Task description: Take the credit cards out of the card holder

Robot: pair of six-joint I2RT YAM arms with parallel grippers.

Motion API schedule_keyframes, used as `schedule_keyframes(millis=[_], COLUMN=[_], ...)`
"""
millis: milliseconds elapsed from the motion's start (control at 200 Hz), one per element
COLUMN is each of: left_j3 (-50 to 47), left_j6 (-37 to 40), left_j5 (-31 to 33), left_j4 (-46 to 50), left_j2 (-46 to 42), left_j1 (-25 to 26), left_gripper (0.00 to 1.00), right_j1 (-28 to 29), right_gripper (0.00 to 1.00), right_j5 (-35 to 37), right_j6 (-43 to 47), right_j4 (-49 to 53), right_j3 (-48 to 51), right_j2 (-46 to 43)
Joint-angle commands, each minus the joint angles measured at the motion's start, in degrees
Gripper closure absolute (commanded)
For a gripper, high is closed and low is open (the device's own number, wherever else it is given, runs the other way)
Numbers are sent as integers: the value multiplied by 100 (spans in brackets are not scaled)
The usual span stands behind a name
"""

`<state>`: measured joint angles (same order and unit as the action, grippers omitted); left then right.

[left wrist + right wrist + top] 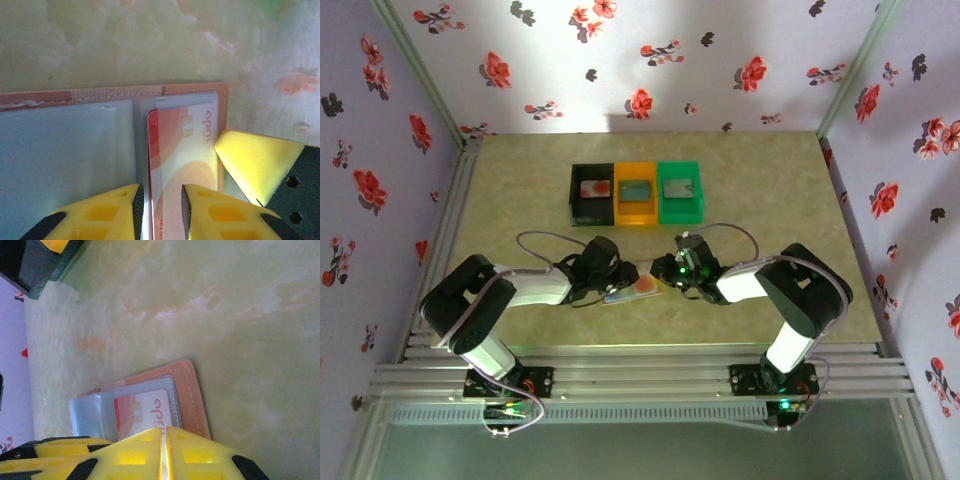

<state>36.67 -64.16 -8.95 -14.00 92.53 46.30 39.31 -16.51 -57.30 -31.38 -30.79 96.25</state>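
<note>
Card holder point(195, 90) lies open on the counter point(240, 315) between the arms. Right gripper point(164, 436), jaws clenched, bears on its tan edge, apparently to pin it. Left gripper point(159, 210), jaws slightly parted, straddles the credit card point(180, 150), which sits in its pocket. The card's long axis runs toward that gripper, chip end away.

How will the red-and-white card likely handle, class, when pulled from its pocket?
The red-and-white card looks thin, glossy and flat: probably stiff, light, and slippery to grip. Its clear pocket overlaps it, so the card holder may drag along unless pinned.
</note>
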Motion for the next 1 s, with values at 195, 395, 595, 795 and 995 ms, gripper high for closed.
schedule_keyframes(millis=[195, 395, 595, 795, 995], left_j3=[-1, -56, -132, -75, 34], left_j6=[79, 79, 41, 102, 228], left_j5=[167, 157, 157, 160, 192], left_j4=[328, 232, 66, 154, 487], left_j2=[318, 369, 390, 338, 349], left_j1=[45, 45, 46, 39, 50], left_gripper=[71, 71, 71, 71, 71], right_j1=[-28, -68, -61, -32, -29], right_gripper=[85, 85, 87, 87, 88], right_j5=[214, 193, 40, 30, 87], right_j6=[392, 435, 232, 158, 209], right_j4=[884, 937, 570, 456, 545], right_j3=[-95, -130, -44, 41, 55], right_j2=[-391, -323, -83, -2, -107])
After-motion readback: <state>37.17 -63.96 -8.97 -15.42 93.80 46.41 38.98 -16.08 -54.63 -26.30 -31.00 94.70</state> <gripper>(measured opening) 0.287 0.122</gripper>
